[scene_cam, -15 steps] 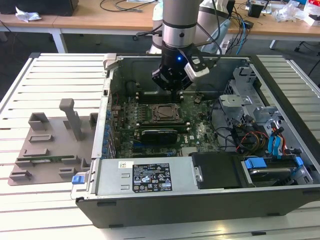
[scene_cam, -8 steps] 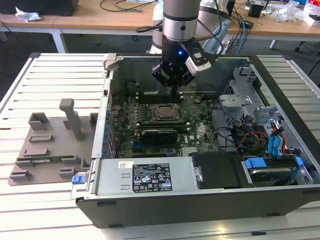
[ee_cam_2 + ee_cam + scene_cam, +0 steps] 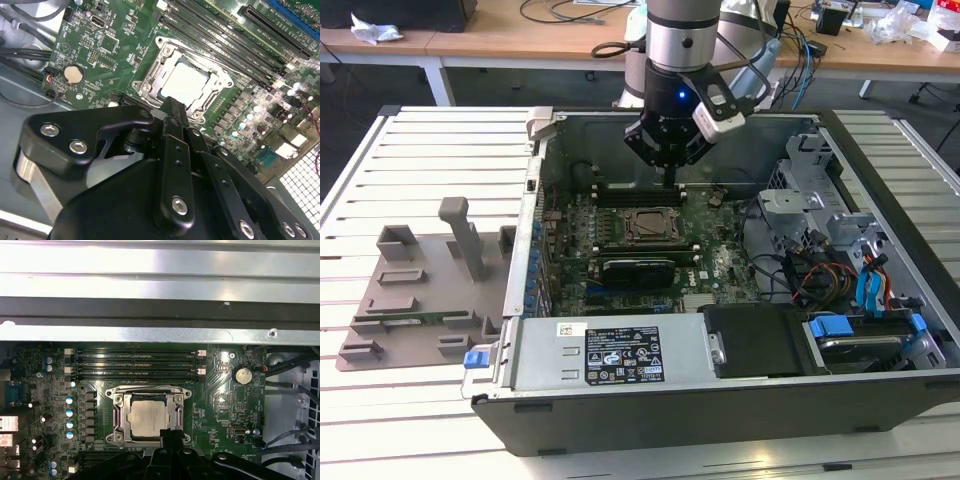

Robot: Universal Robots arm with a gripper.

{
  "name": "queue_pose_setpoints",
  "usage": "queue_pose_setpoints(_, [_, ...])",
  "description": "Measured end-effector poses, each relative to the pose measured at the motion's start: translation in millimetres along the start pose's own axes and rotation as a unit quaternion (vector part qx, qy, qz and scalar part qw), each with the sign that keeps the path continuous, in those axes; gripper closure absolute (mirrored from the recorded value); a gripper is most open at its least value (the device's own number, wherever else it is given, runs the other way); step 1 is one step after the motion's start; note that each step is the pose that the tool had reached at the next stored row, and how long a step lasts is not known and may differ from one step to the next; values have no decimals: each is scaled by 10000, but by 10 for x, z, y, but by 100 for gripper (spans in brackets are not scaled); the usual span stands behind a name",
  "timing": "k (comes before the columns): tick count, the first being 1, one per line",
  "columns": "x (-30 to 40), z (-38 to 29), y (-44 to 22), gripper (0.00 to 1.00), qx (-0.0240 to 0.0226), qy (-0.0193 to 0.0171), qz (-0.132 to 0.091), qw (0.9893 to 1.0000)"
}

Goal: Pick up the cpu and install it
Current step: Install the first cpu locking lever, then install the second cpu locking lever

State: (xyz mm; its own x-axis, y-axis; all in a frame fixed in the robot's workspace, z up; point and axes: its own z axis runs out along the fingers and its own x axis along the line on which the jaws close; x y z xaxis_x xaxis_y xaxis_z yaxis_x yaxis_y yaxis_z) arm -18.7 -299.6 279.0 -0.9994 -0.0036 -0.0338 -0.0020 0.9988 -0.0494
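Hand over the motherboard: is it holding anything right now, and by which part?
Nothing is held. The cpu lies in its socket on the motherboard, and the hand sits well above its edge, fingertips together.

Exterior view: even, bright overhead room light, soft shadows inside the computer case; sharp throughout. First wrist view: strong glare off the case's metal wall, motherboard unevenly lit. Second wrist view: cpu top washed pale by reflection; the gripper body close to the lens, dark and slightly soft.
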Motion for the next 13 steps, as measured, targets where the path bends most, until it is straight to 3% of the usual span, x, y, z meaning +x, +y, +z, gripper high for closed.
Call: queue_pose_setpoints(13, [-1, -26, -1, 89, 0, 1, 0, 10000])
